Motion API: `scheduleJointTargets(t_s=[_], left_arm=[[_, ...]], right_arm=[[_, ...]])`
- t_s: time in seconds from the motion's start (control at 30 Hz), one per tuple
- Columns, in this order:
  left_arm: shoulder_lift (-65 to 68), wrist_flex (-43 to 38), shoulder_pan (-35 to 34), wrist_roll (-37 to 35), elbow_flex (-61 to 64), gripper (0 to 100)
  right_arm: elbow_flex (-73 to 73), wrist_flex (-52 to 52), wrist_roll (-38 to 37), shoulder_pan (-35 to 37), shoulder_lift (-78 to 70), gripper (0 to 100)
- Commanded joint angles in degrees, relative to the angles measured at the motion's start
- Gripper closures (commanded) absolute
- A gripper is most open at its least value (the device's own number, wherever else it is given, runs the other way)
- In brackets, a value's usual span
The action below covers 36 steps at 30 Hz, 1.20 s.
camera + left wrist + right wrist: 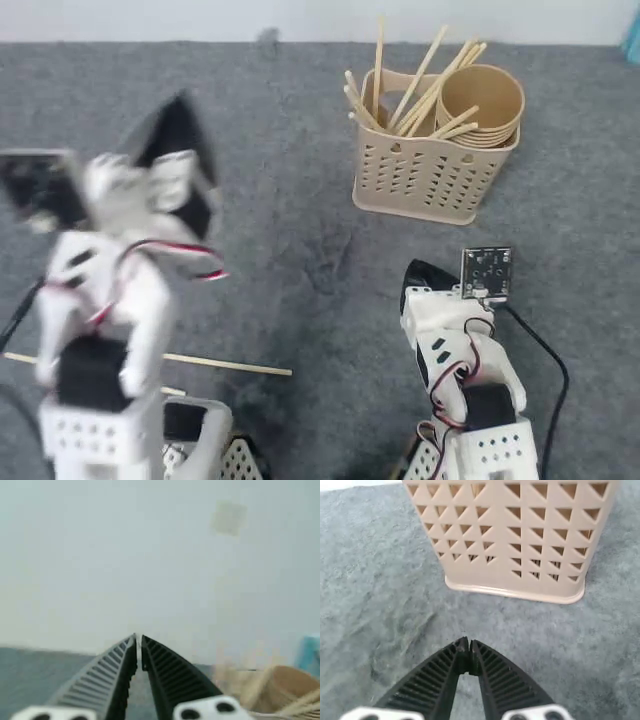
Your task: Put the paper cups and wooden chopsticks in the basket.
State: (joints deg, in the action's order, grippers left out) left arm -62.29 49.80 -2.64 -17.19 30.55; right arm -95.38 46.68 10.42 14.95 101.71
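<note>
The jaws of the left gripper [138, 644] are pressed together with nothing between them. The jaws of the right gripper [468, 650] are pressed together too, and they hold nothing.

In the high view the basket [420, 175] stands at the upper right on the grey mat [300, 250]. The paper cups [482, 95] sit one inside the other in the right part of the basket. I think they are stacked like that so they take up less room. A bunch of chopsticks [420, 85] stands in the left part. They lean and fan out over the rim because they are much longer than the basket is deep.

Two loose chopsticks lie flat on the mat at the lower left, well apart from the basket. Part of them is hidden behind the left arm, so at least two things are not put away yet.

The left arm is held up high with its gripper aimed at the pale wall [150, 555]. The right arm is folded low at the lower right, with its gripper near the mat and facing the basket's side, maybe to keep out of the way.

I cannot see any words or labels to read on the basket or the cups.
</note>
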Motion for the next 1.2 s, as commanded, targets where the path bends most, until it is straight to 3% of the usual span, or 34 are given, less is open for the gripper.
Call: scheduleJointTargets(t_s=[0.0, 0.23, 0.5, 0.97, 1.17], left_arm=[[-3.96, 7.82, -14.59, -0.44, -1.71, 99], [-6.42, 11.6, -34.55, 1.58, 12.26, 99], [-6.42, 8.7, -48.26, 7.74, 25.8, 99], [-6.07, 1.14, -63.3, 14.95, 39.25, 98], [-5.36, 0.7, -65.32, 15.91, 35.56, 98]], right_arm=[[-1.23, 0.66, -1.05, 1.71, 0.22, 98.6], [-1.23, 0.75, -1.14, 1.89, -0.04, 98.6], [-1.23, 0.75, -2.55, 2.15, 0.04, 98.6], [4.75, 9.19, -7.56, 17.45, -0.31, 98.6], [8.88, 12.44, -9.93, 22.99, -0.4, 98.5]])
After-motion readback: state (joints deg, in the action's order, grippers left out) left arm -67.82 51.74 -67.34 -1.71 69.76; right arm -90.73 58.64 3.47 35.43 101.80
